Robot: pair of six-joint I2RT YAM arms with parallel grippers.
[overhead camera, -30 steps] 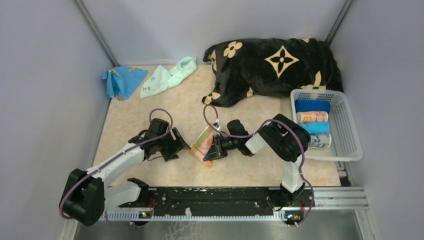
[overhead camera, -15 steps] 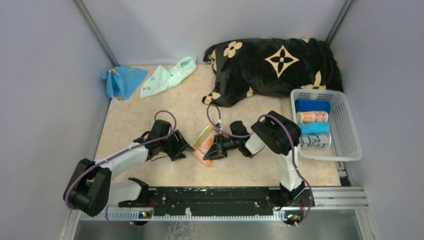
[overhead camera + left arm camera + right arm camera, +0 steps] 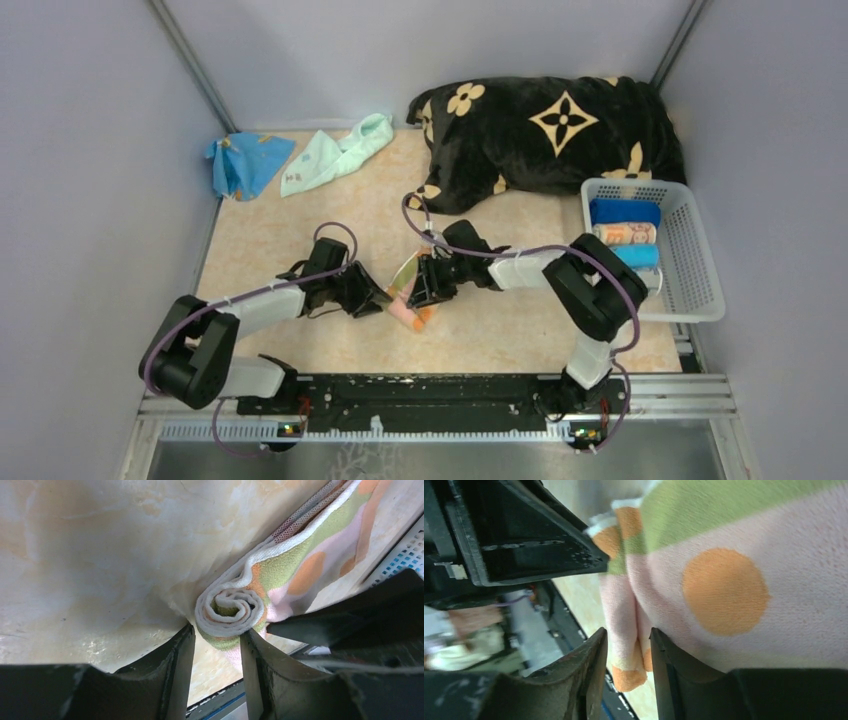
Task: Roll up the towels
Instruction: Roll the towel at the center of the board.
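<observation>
Handling one towel (image 3: 408,311), pink with a green band and orange dots, lying at mid-width of the worktop (image 3: 290,225) toward its near edge. Closing on it from both sides: left gripper (image 3: 373,297) from the left-edge side, right gripper (image 3: 421,289) from the right-edge side, the two nearly touching. Showing, in the left wrist view, a tight spiral at the roll's end, with the left fingers (image 3: 172,665) set close and nipping the lower rim of that spiral. Showing, in the right wrist view, the right fingers (image 3: 591,672) part open and opening around a fold of pink cloth.

Judging the roll formed at this end; not seeing clearly how much tail remains unwound.

Risking a slackened spiral on releasing the roll too soon. Risking a skewed, cone-shaped roll through uneven pull from the two sides. Risking a knock between grippers working this close. Risking thin cloth dragging rather than turning.

Noting a mint towel (image 3: 335,158) and a blue towel (image 3: 242,165) loose in the far left corner. Noting rolled towels (image 3: 624,235) in a white basket (image 3: 662,314) at the right edge. Noting a black blanket (image 3: 560,140) with beige flowers along the far edge toward the far right corner. Recording a beige, marbled, smooth-looking surface, plain grey walls (image 3: 100,150) on three sides, and a black rail (image 3: 430,385) along the near edge.
</observation>
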